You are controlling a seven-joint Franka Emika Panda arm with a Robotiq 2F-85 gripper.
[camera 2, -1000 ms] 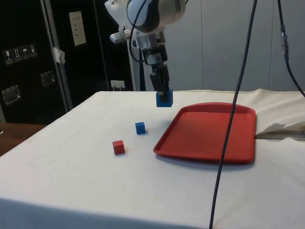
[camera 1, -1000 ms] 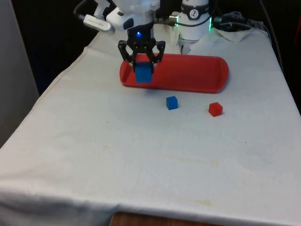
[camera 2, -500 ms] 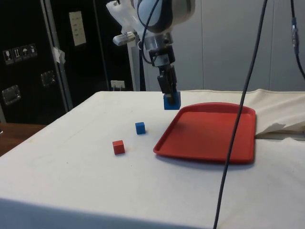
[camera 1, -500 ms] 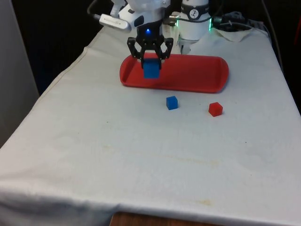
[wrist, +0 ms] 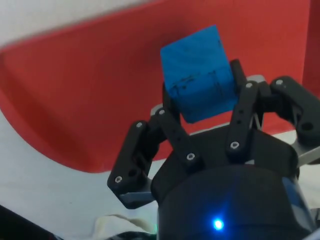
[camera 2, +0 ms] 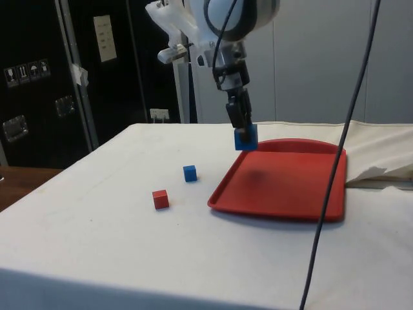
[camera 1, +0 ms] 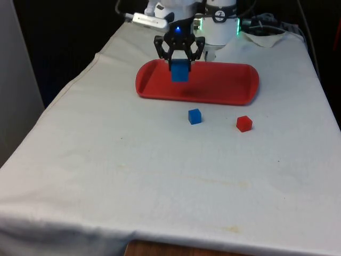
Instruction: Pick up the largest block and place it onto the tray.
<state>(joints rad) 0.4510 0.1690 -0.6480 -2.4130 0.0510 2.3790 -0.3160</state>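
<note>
Gripper held the large blue block in the air above the red tray.

The black gripper (camera 1: 179, 60) was clenched on the large blue block (camera 1: 180, 71), a smooth, sharp-edged cube with faint dark marks on one face, hanging over the tray, just left of its middle in the front view. The red tray (camera 1: 224, 85), glossy, shallow and round-cornered, held nothing. Nearer on the white cloth (camera 1: 160, 160) lay a small blue cube (camera 1: 195, 116) and a small red cube (camera 1: 244, 124), well apart.
</note>
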